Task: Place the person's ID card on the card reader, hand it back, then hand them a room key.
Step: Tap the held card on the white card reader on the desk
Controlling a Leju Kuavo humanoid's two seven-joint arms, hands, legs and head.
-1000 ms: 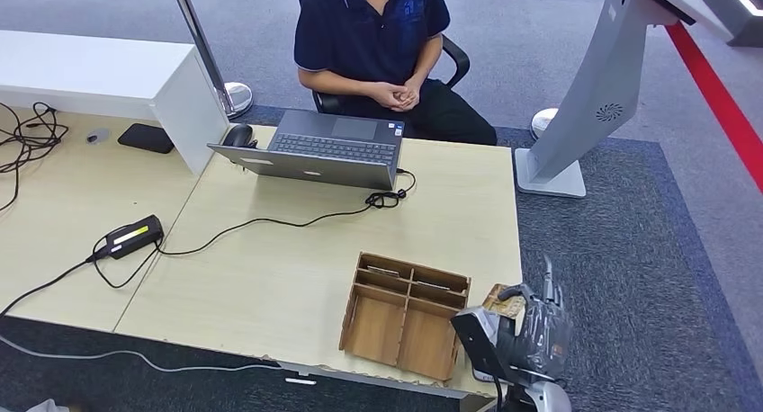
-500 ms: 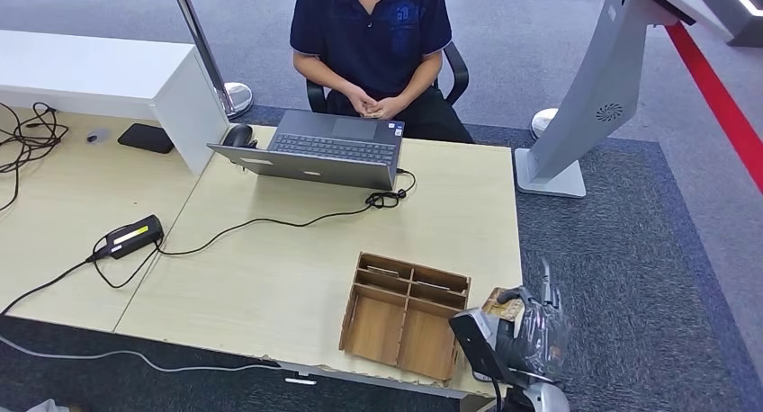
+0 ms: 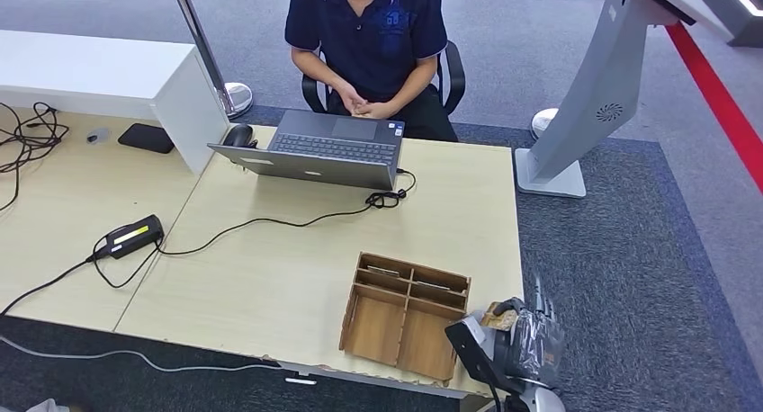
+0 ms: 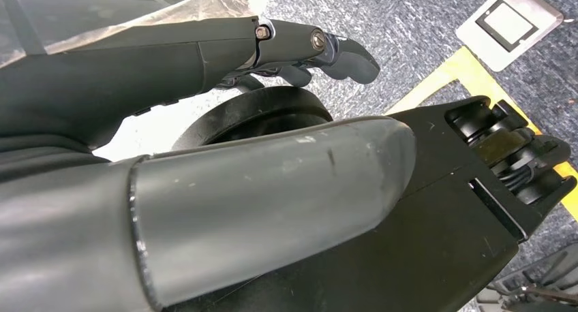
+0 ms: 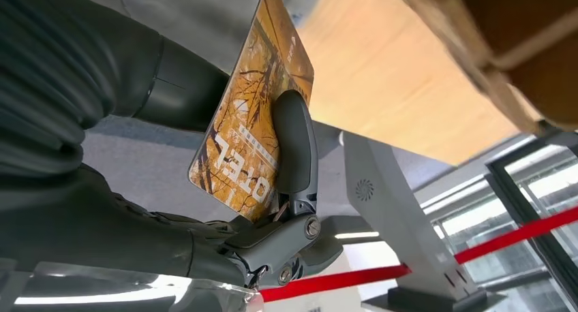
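Orange tree-patterned room key card (image 5: 253, 114) is pinched in the right hand (image 3: 525, 333), just beside the wooden compartment tray (image 3: 405, 314); left hand (image 4: 204, 155) state unclear.

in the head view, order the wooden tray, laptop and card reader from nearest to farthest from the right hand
1. Card reader, under the right hand.
2. Wooden tray, just left of the right hand, which holds the key card at the desk's near corner.
3. Laptop, at the far edge before the person.
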